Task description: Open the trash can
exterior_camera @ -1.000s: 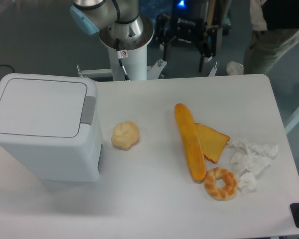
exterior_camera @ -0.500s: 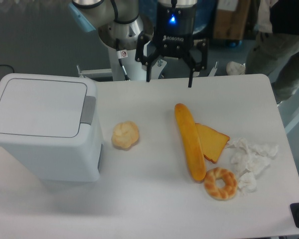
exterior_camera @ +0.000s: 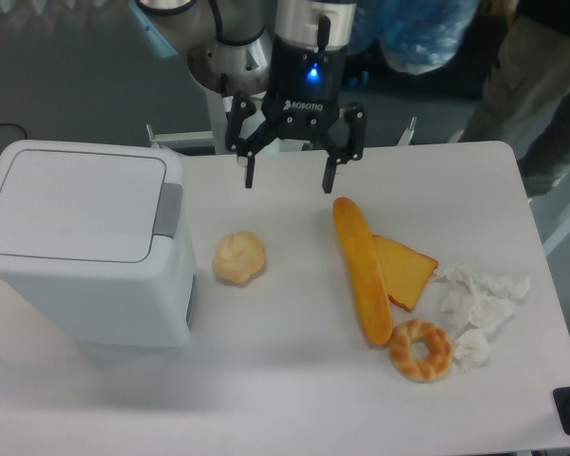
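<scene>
Since the earlier frame the gripper (exterior_camera: 288,180) has moved leftward over the desk (exterior_camera: 294,380), jaws spread wide and holding nothing. The trash can (exterior_camera: 87,242) sits at the desk's left end, lid flat and closed. A bread roll (exterior_camera: 239,257) lies just right of it, then a baguette (exterior_camera: 362,270).

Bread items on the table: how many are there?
4. A round bun sits right of the trash can; a long baguette lies mid-table; a toast slice touches its right side; a ring-shaped bagel sits at its near end. None looks hidden.
</scene>
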`<control>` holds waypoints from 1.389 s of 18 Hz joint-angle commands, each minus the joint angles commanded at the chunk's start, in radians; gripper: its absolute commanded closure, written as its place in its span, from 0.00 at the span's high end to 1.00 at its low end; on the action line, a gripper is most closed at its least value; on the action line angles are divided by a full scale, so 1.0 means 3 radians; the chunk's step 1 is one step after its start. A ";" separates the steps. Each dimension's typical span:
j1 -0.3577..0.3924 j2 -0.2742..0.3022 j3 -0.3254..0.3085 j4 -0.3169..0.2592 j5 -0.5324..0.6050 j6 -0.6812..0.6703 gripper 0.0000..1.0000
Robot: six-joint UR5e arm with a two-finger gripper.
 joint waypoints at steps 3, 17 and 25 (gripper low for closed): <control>-0.0016 -0.0005 -0.0020 0.0000 -0.0113 -0.0148 1.00; -0.0149 -0.0031 -0.0215 -0.0026 -0.0307 -0.0307 1.00; -0.0154 -0.0031 -0.0317 -0.0026 -0.0307 -0.0302 1.00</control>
